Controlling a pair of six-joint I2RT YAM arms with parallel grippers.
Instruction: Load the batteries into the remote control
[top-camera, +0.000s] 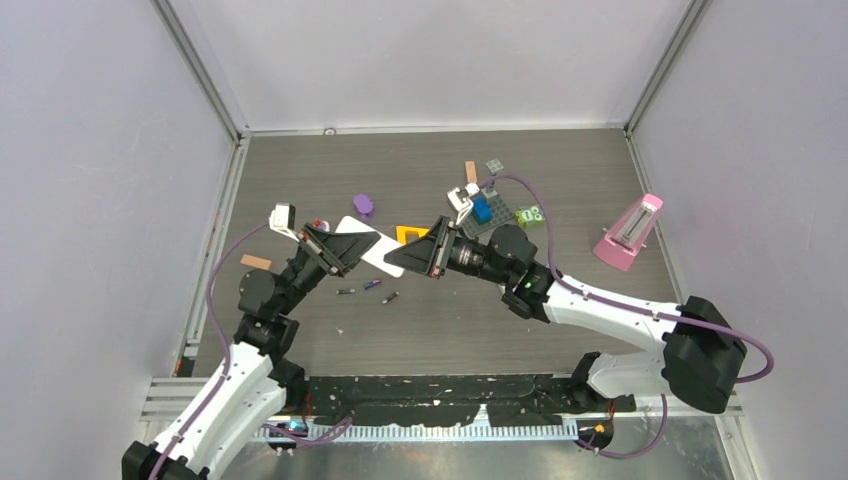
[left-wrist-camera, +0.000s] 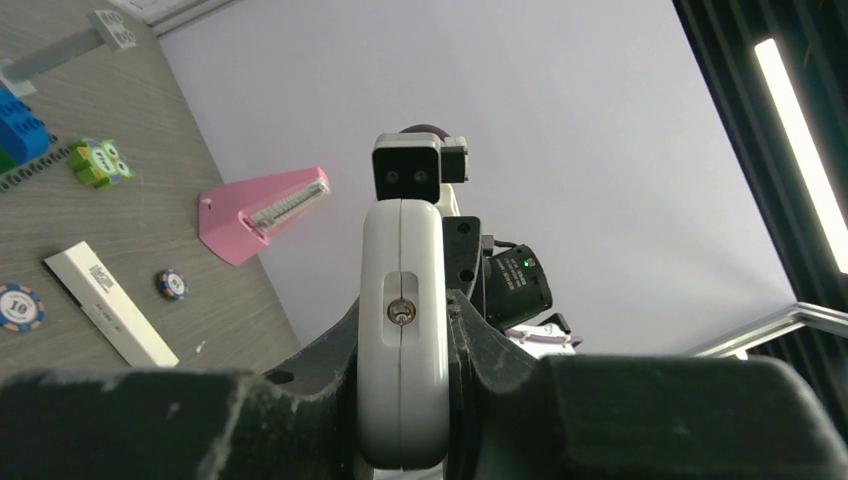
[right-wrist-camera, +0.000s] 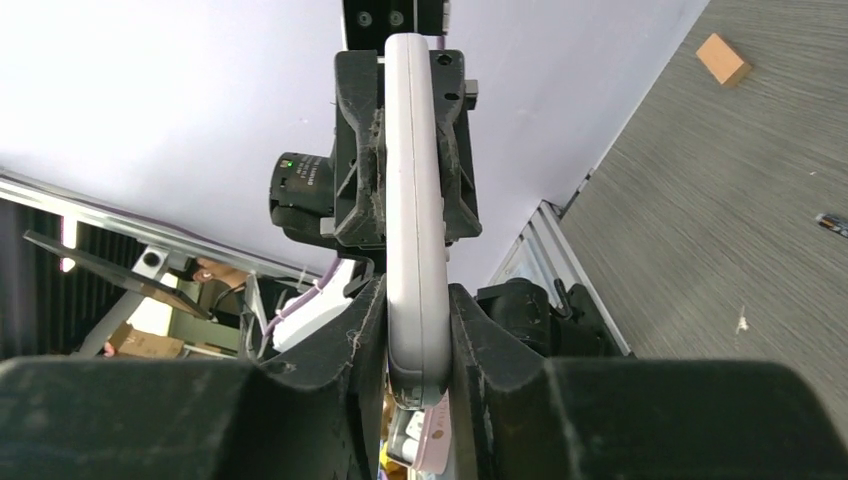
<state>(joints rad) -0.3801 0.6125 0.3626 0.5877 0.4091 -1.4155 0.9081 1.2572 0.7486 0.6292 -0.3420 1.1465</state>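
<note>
On table (top-camera: 420, 165), three batteries (top-camera: 372, 285) — one remote (top-camera: 377, 257) held

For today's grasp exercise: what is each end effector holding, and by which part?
The white remote control: left end effector clamps one end, right end effector the other.

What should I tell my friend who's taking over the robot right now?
Left gripper: shut on the remote.
Right gripper: shut on the same remote, which is held off the table between the two.
Three batteries lie loose on the table, just nearer the arm bases than the remote.
Done: remote lifted.
Left: pick up each battery and load it; none is in a gripper yet.
</note>
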